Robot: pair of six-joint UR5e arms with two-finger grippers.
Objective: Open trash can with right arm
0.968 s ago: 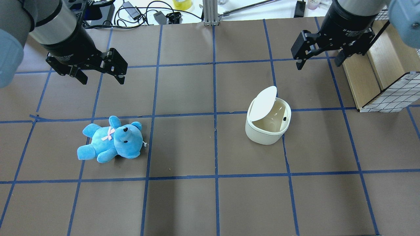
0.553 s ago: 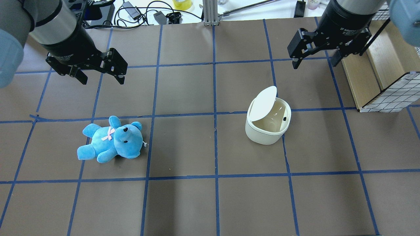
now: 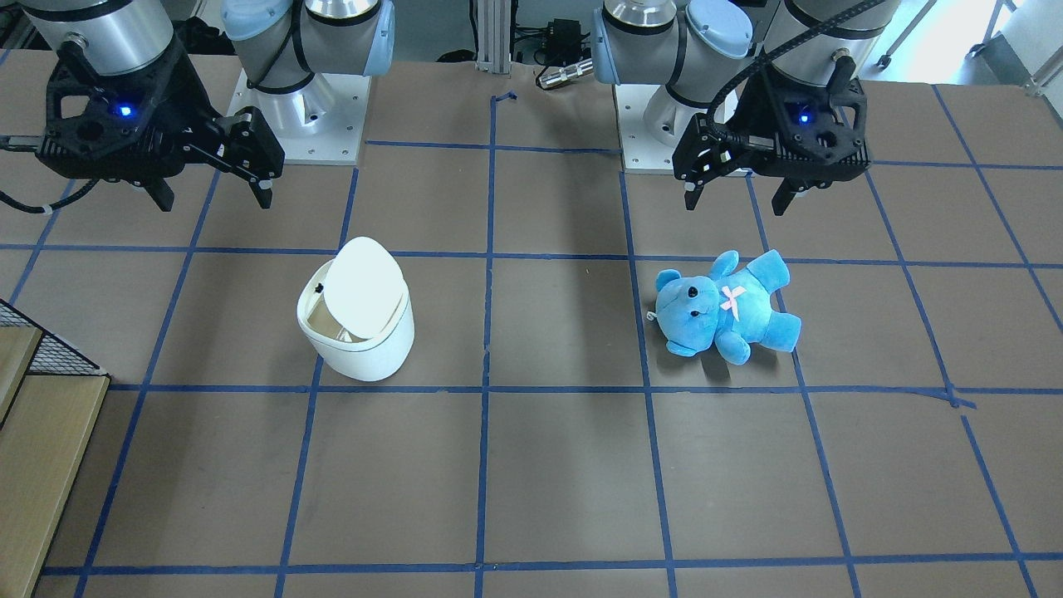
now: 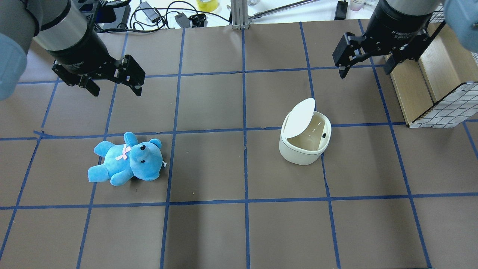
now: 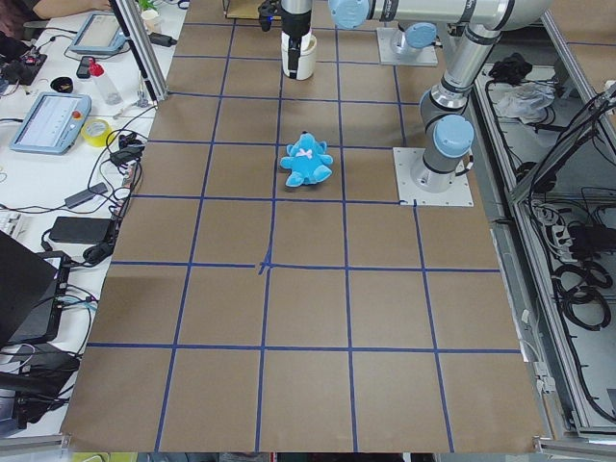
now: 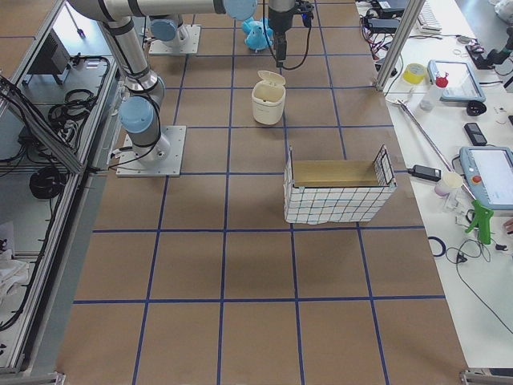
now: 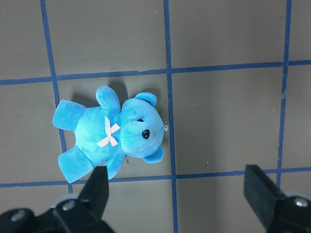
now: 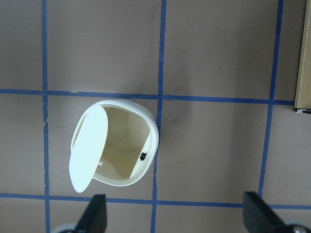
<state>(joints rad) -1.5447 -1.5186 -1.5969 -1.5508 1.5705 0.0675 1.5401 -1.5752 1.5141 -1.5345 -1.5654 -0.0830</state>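
1. The trash can (image 4: 303,151) stands on the table (image 4: 209,168). The teddy bear (image 4: 127,158) lies well off on the can's robot-left side.
2. The right gripper (image 4: 364,74) hangs above the can, a bit past it and to its robot-right, with fingers spread and nothing held. It's by far the nearer arm.
3. The left gripper (image 4: 116,91) is way off on the can's bear side, also spread and empty.
4. The can's lid (image 4: 298,118) is tipped up on edge along its bear side, with the tan inside showing and a small black nub on the opposite rim. Looks opened to me, job basically done.
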